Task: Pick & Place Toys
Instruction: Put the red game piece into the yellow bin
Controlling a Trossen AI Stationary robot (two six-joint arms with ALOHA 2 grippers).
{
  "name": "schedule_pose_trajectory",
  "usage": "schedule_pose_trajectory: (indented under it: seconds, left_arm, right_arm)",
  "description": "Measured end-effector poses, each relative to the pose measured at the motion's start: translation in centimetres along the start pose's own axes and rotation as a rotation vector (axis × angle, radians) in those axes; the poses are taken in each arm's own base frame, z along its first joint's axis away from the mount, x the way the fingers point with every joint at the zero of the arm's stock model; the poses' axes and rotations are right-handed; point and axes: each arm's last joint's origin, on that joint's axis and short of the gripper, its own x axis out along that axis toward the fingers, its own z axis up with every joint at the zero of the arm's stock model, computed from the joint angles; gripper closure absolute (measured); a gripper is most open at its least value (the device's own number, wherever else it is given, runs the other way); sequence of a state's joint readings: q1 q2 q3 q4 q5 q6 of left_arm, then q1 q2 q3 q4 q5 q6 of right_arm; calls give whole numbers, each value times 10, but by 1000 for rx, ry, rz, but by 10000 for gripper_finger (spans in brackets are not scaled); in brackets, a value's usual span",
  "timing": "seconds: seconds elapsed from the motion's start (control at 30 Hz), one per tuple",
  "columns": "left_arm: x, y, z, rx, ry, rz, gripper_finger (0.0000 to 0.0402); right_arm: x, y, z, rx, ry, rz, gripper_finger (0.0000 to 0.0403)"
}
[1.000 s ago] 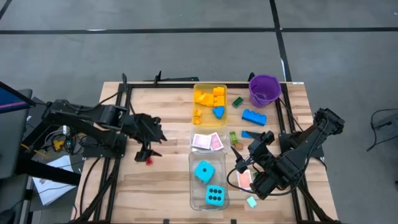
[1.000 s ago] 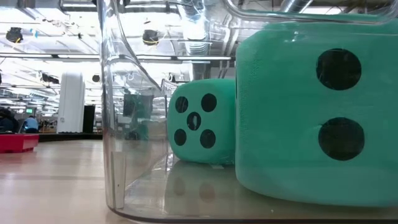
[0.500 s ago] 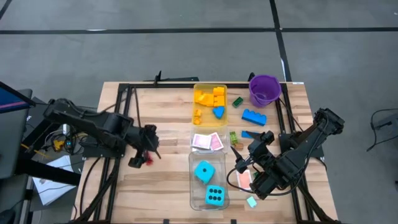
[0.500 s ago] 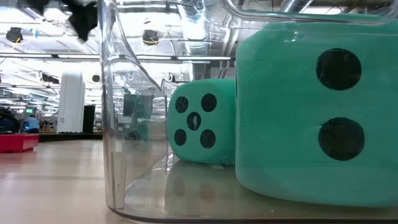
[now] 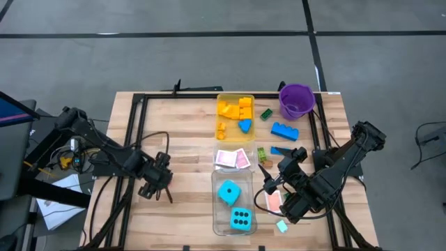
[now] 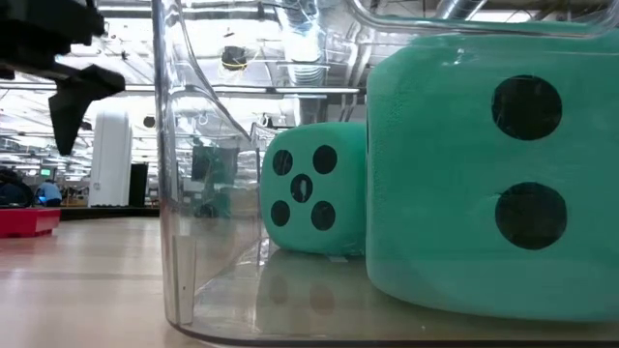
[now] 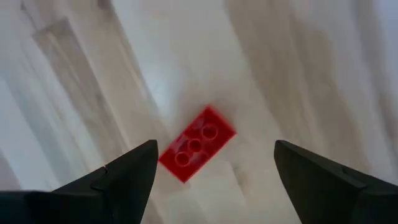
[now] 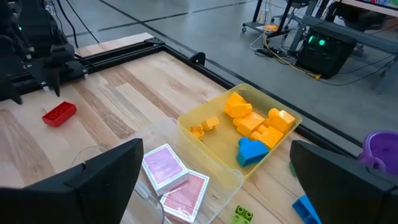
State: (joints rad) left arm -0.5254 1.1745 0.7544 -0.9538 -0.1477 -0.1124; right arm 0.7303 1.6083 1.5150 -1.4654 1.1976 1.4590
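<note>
High view: the left gripper (image 5: 162, 189) hangs over the wooden table (image 5: 188, 132) on its left half, beside the clear rectangular tray (image 5: 217, 208). Left wrist view: the two dark fingers (image 7: 127, 171) stand wide apart, and the small red plastic brick (image 7: 196, 143) lies flat on the bare wood between them, touching neither. The jaws hold nothing.

The right gripper (image 5: 269, 183) waits over the right half of the table, just right of the clear tray, fingers spread wide and empty. Under it lies a pink-backed playing card (image 5: 274, 201) on the wood.

Toy positions, high view:
- Two cyan black-dotted dice (image 5: 228, 192) sit in the clear tray, one behind the other; the low view shows them touching or nearly so.
- Two more pink-backed cards (image 5: 232, 159) lie side by side in a separate clear tray behind the dice tray.
- Yellow and orange plastic bricks (image 5: 240, 108) and one blue piece (image 5: 244, 125) lie in the yellow-tinted rectangular tray (image 5: 221, 100).
- A long blue plastic brick (image 5: 284, 130) lies near the purple bucket (image 5: 296, 101); a small green brick (image 5: 266, 113) lies between bucket and yellow tray.
- A light green brick (image 5: 261, 153) lies beside the cards.
</note>
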Motion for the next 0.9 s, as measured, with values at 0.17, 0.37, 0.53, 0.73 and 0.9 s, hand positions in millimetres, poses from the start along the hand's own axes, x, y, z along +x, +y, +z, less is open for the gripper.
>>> schedule_pose_trajectory:
  seconds: [0.17, 0.37, 0.53, 0.73, 0.9]
  left_arm:
    - [17, -8, 5, 34, 97, 15, 105]
    - [46, -13, 10, 63, 247, 41, 118]
    - [58, -12, 14, 120, 283, 142, 121]
    - [57, -11, 15, 138, 266, 155, 120]
    - [55, -11, 15, 137, 259, 151, 125]
  right_arm:
    - [0, 0, 0, 3, -1, 1, 5]
    - [0, 0, 0, 2, -1, 2, 5]
    - [0, 0, 0, 2, -1, 1, 5]
    - [0, 0, 0, 1, -1, 1, 5]
    - [0, 0, 0, 1, 0, 1, 5]
